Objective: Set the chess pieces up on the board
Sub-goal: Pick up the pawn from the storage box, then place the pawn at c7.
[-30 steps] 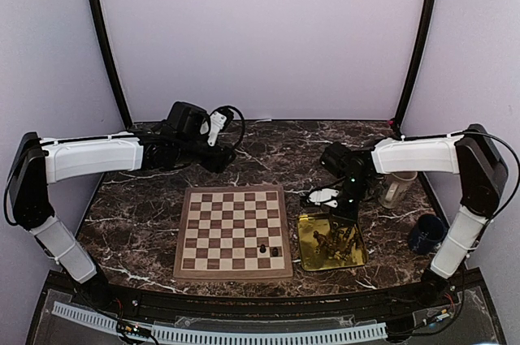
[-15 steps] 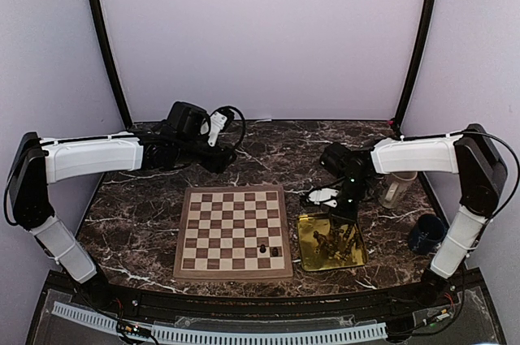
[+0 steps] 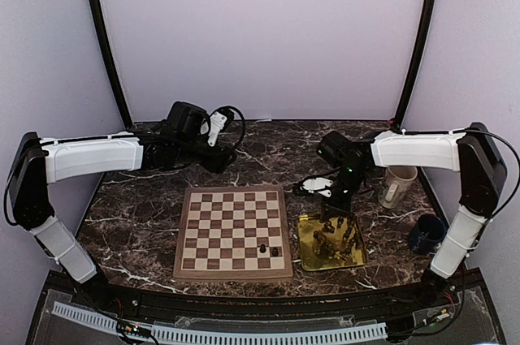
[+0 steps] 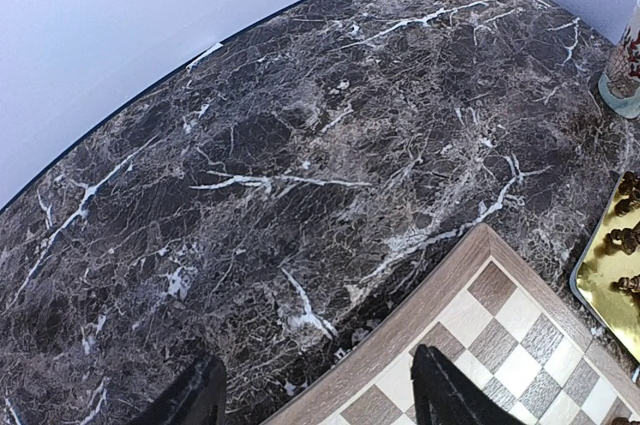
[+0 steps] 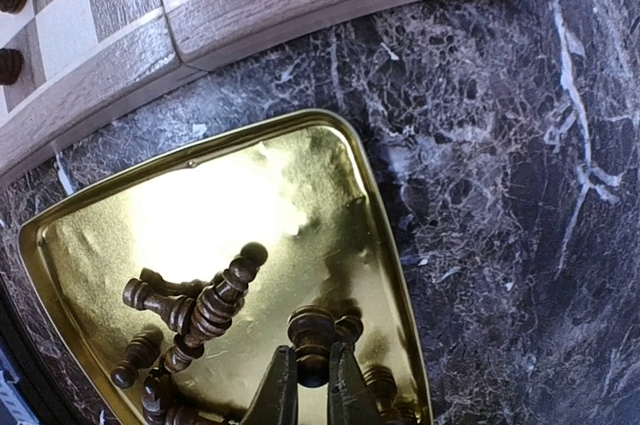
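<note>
Bright, even light from above. Big white shine on the gold tray [image 5: 210, 210]. Soft shadows on the table [image 4: 300, 175], its far edge looking bent.

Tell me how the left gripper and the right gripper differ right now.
The left gripper is open and empty; the right gripper is shut on a chess piece. The left gripper hangs over the bare marble table beside the board; the right gripper is over the gold tray. Both have dark fingers.
</note>
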Motion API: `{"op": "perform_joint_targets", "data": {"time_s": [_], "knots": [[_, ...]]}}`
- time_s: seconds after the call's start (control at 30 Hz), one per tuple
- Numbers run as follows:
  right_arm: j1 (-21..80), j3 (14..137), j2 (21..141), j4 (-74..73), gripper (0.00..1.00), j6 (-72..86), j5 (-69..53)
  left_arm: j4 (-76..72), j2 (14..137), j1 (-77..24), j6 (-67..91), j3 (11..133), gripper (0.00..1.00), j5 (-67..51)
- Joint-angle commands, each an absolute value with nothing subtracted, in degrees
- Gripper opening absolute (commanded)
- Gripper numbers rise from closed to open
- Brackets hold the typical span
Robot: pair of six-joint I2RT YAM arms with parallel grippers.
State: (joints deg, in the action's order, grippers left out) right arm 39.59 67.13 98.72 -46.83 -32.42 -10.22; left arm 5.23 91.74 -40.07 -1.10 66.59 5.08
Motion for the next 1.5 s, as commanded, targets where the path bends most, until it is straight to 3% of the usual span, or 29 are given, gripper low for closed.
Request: {"op": "perform_joint_targets", "data": {"time_s": [0.0, 0.17, 0.33, 0.47, 0.63, 1.47], "knots": [[40.1, 71.4, 96.4, -49.1, 0.08, -32.4, -10.6, 5.1, 89.9, -40.2, -1.5, 66.4, 0.66, 4.5], [40.4, 76.6, 95.2, -55.3, 0.09, -33.1, -19.7, 5.3, 90.2, -40.2, -1.4, 66.7, 0.66, 4.3], [41.1, 78.1, 94.4, -56.8, 0.09, -33.7, -18.9, 5.4, 90.5, -40.2, -1.4, 66.8, 0.66, 4.4], [43.1, 79.8, 95.3, -55.5, 0.09, -33.0, -11.7, 5.7, 90.7, -40.2, -1.3, 67.0, 0.66, 4.5], [47.5, 84.5, 99.1, -56.0, 0.09, -33.8, -5.3, 5.7, 90.4, -40.2, -0.4, 67.2, 0.65, 5.0], [67.5, 112.7, 125.0, -66.1, 0.09, -35.7, -5.2, 5.4, 84.3, -39.2, -1.0, 65.8, 0.66, 10.3]]}}
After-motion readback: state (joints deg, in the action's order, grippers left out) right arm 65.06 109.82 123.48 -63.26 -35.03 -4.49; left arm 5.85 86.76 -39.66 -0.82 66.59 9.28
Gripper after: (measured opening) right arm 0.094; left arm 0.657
